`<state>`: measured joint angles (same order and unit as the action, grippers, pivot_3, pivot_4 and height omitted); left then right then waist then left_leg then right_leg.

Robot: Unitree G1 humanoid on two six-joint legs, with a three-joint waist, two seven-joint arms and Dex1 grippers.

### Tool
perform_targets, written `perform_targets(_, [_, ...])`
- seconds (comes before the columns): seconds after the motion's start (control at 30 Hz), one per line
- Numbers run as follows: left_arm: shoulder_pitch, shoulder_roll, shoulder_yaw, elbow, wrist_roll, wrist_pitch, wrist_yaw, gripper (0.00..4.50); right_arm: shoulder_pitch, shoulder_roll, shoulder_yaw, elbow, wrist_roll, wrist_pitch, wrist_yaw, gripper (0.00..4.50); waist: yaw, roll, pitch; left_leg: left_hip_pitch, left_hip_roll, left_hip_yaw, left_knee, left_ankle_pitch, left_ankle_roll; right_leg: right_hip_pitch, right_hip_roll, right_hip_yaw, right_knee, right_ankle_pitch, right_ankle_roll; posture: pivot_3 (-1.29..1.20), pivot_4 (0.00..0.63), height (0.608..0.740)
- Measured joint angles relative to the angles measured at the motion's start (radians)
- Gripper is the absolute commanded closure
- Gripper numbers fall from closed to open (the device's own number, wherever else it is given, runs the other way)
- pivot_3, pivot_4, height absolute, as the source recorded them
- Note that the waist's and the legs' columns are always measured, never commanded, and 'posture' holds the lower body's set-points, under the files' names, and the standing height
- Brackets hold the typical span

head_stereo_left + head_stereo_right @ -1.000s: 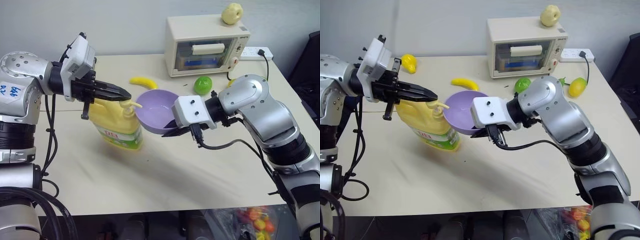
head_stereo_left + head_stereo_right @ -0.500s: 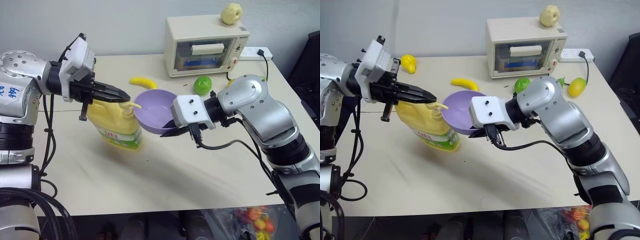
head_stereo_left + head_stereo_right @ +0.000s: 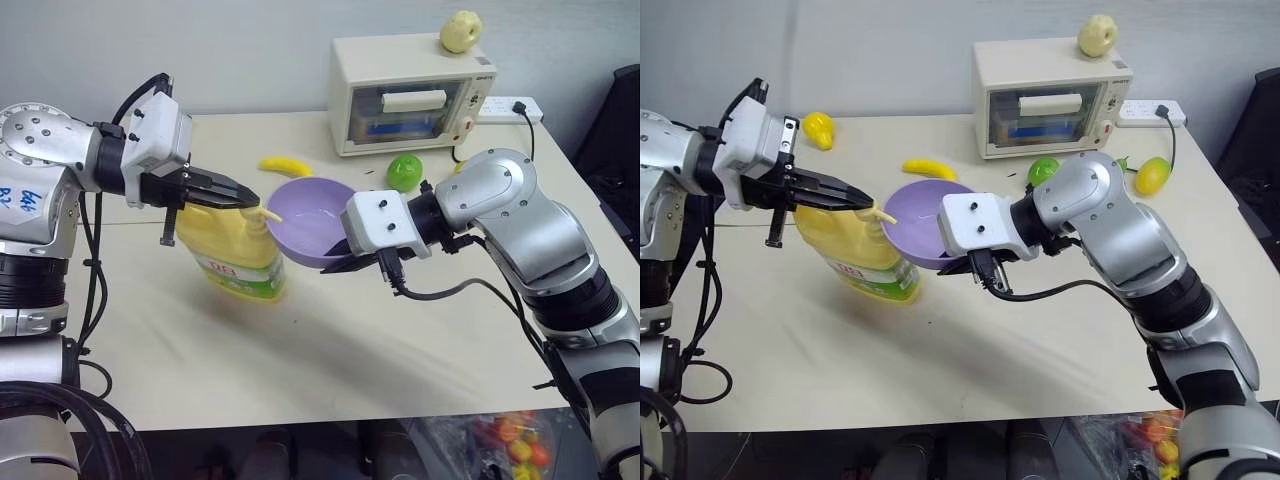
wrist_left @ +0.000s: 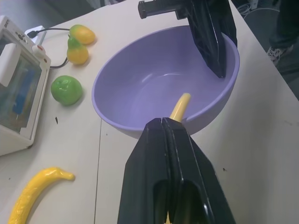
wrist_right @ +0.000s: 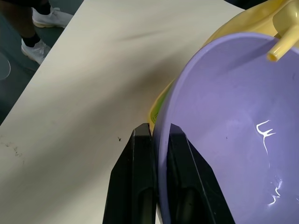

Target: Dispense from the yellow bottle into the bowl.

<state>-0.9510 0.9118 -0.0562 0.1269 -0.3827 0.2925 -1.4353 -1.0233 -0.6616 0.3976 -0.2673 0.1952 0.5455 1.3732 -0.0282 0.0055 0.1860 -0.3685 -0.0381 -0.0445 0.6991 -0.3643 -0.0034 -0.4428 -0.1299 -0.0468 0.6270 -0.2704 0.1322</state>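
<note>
Spout of the large pale-yellow plastic pump bottle [image 3: 237, 248], standing on the table [image 3: 330, 340], reaches over the rim of the tilted lavender plastic bowl [image 3: 312, 220]. Left hand [image 3: 240, 190], fingers together, rests directly above the pump; right hand [image 5: 154, 154] pinches the bowl's rim.

Beige table [image 3: 330, 370] across most of frame, pale grey wall [image 3: 250, 45] along top. Cream toaster oven [image 3: 415, 92] upper centre-right on table, white power strip [image 3: 512, 104] just right of it. Dark floor along bottom edge, bag of colourful small items [image 3: 510, 435] lower right. Even light, soft shadows.
</note>
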Motion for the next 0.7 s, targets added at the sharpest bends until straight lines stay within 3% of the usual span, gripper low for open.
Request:
perform_targets(0.43, [0.058, 0.002, 0.010, -0.034, 0.002, -0.033, 0.019, 4.47, 0.002, 0.000, 0.013, 0.000, -0.006, -0.002, 0.010, 4.50, 0.000, 0.000, -0.011, 0.004, 0.000, 0.000, -0.001, 0.000, 0.000, 0.004, 0.000, 0.000, -0.001, 0.000, 0.000, 0.00, 0.150, 0.740])
perform_targets(0.57, [0.070, 0.002, 0.010, -0.036, 0.009, -0.037, 0.027, 4.47, 0.007, 0.001, 0.019, 0.001, -0.009, -0.009, 0.010, 4.50, 0.000, 0.000, -0.012, 0.016, 0.001, 0.000, -0.006, -0.001, 0.001, 0.016, 0.001, 0.000, -0.005, 0.000, -0.001, 0.00, 0.150, 0.740])
perform_targets(0.7, [0.071, -0.002, 0.010, -0.029, 0.021, -0.057, 0.039, 4.47, 0.008, 0.001, 0.021, 0.004, -0.009, -0.019, 0.010, 4.50, 0.000, 0.000, -0.013, 0.016, 0.001, 0.000, -0.006, -0.001, 0.001, 0.016, 0.001, 0.000, -0.005, 0.000, -0.001, 0.00, 0.150, 0.740])
